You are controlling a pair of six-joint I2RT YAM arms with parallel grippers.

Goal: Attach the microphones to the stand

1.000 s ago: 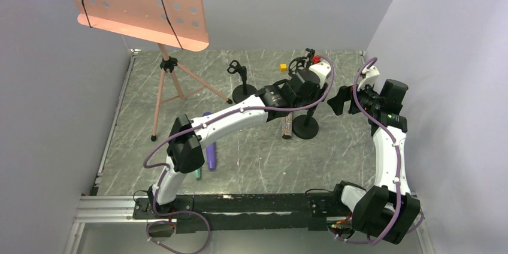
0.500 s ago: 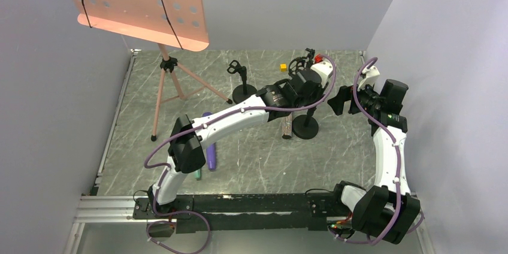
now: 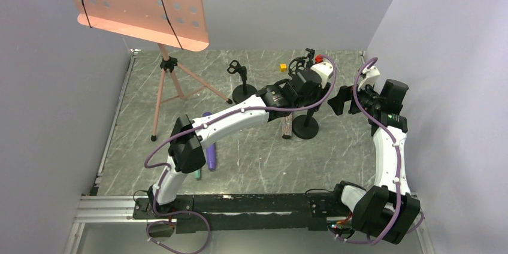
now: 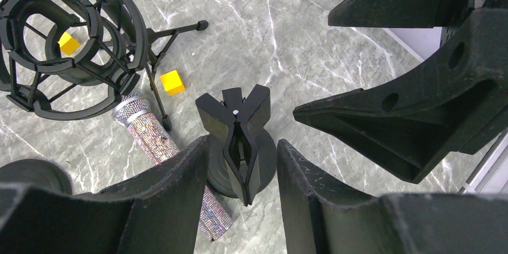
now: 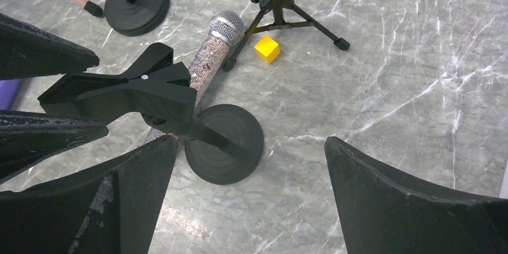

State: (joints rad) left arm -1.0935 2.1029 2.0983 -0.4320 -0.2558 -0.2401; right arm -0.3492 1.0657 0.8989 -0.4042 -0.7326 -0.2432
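While both arms hung over the far right part of the desk point(image 3: 257, 158), a pink music stand point(image 3: 138, 8) stood at its far left corner. Left of centre, toward the near edge, the mint green microphone point(image 3: 197, 174) and the purple microphone point(image 3: 211, 151) lay side by side, partly under the left arm's elbow. That arm was stretched rightward and far across the desk. Its left gripper point(image 4: 239, 146) pointed more sideways than down at the top of the clip stand point(image 4: 238, 128), fingers part-way apart on either side of the clip, with no grip that could be made out. The copper microphone point(image 4: 160, 140) lay flat just beside that stand's round base, its mesh head near a yellow cube point(image 4: 172, 81) and below the shock mount point(image 4: 66, 56). On the right, the right arm rose upright and bent left, and the right gripper point(image 5: 245, 146) was spread wide and empty, facing the clip.
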